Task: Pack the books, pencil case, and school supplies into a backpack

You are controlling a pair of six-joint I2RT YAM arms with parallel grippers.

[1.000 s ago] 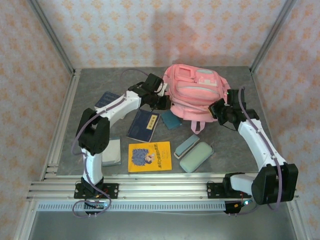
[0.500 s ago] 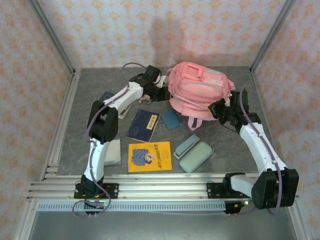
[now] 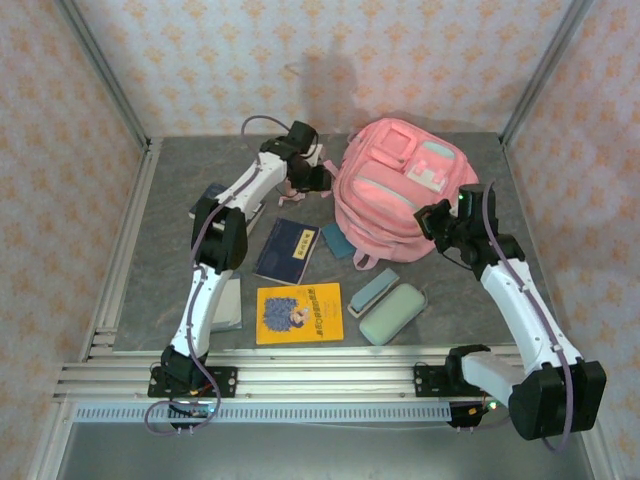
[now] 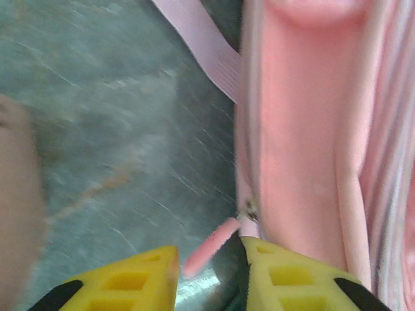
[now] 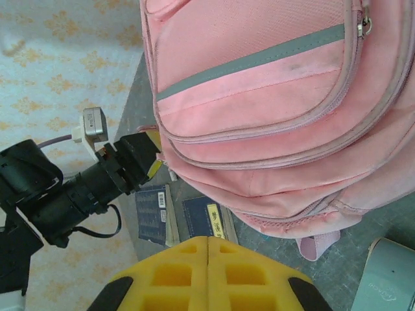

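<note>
The pink backpack [image 3: 400, 185] lies at the back of the table, front pockets facing up. My left gripper [image 4: 207, 269] is at its left edge, open, with the pink zipper pull [image 4: 209, 254] lying loose between the yellow fingers. My right gripper [image 5: 207, 241] is shut and empty, close to the backpack's right side [image 5: 259, 97]. Two navy books [image 3: 288, 250] [image 3: 210, 198], a yellow book [image 3: 299, 313] and a pale grey-blue book [image 3: 225, 305] lie flat on the table. The mint pencil case [image 3: 393, 313], a teal bar [image 3: 372, 290] and a dark-teal pad [image 3: 342, 239] lie in front of the backpack.
Patterned walls and aluminium posts close in the grey table [image 3: 180, 190] on three sides. A pink strap [image 4: 207, 52] trails on the floor beside the backpack. My left arm [image 3: 240, 200] reaches over the far navy book.
The backpack has been pulled slightly right and now lies flatter. My left gripper moved towards the back and has opened off the zipper pull. My right gripper stays shut.
</note>
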